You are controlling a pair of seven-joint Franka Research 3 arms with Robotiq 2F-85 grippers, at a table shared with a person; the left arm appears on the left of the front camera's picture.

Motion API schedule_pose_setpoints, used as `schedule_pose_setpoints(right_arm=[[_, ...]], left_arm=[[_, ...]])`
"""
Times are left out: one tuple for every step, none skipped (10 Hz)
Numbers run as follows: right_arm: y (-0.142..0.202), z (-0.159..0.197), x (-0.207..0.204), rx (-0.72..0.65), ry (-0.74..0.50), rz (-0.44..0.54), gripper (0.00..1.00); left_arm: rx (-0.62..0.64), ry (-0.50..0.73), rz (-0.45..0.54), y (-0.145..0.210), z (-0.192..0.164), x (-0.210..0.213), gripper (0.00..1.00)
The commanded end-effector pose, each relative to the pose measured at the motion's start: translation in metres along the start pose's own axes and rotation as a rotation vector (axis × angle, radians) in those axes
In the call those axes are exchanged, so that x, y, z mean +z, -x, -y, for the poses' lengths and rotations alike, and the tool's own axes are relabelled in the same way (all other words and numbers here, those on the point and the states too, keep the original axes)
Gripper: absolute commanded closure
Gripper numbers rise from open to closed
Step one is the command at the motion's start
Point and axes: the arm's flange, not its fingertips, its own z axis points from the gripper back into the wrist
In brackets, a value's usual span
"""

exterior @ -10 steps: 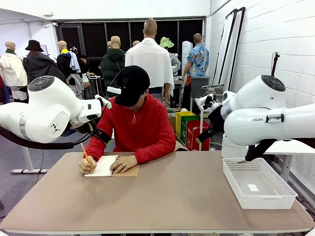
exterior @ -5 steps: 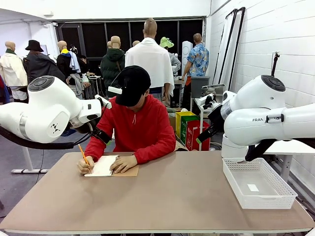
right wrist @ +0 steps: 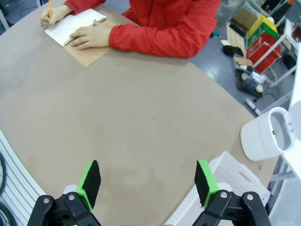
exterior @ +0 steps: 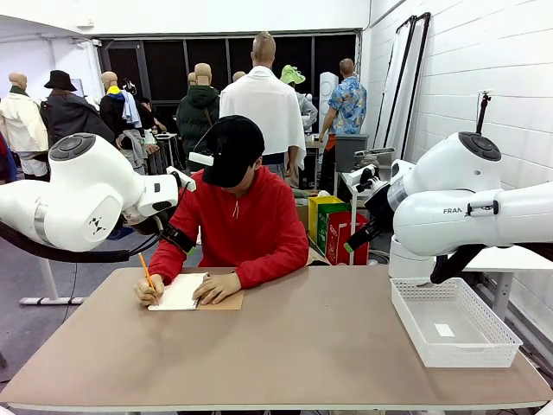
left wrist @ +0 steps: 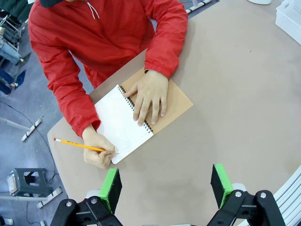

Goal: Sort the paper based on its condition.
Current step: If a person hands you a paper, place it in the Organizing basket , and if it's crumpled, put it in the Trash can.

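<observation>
Jaws on both the left gripper and right gripper hang wide open, nothing in them, over the big tan tabletop; person in a red hoodie at the far side; white plastic mesh basket at the right edge; brown-covered spiral notebook in front of the person, its white paper page beside a flat hand; orange pencil at the page corner.

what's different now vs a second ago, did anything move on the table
The person's writing hand and its pencil have slid a little toward the picture's left across the notebook page. Nothing was picked up or let go. The other hand lies flat on the notebook as before, and the left arm, right arm and white basket have not moved.
</observation>
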Motion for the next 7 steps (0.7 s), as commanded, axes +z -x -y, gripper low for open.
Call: schedule_pose_setpoints(right_arm=[[0.0002,0.0008,0.0,-0.001,0.0,0.0,0.0],[0.0002,0.0008,0.0,-0.001,0.0,0.0,0.0],[0.0002,0.0008,0.0,-0.001,0.0,0.0,0.0],[0.0002,0.0008,0.0,-0.001,0.0,0.0,0.0],[0.0002,0.0008,0.0,-0.001,0.0,0.0,0.0],[0.0002,0.0008,0.0,-0.001,0.0,0.0,0.0],[0.0002,0.0008,0.0,-0.001,0.0,0.0,0.0]], left_arm=[[-0.005,0.001,-0.003,0.0003,0.0002,0.0,0.0],[-0.005,0.001,-0.003,0.0003,0.0002,0.0,0.0],[-0.005,0.001,-0.003,0.0003,0.0002,0.0,0.0],[-0.005,0.001,-0.003,0.0003,0.0002,0.0,0.0],[-0.005,0.001,-0.003,0.0003,0.0002,0.0,0.0],[-0.005,0.001,-0.003,0.0003,0.0002,0.0,0.0],[-0.005,0.001,-0.003,0.0003,0.0002,0.0,0.0]])
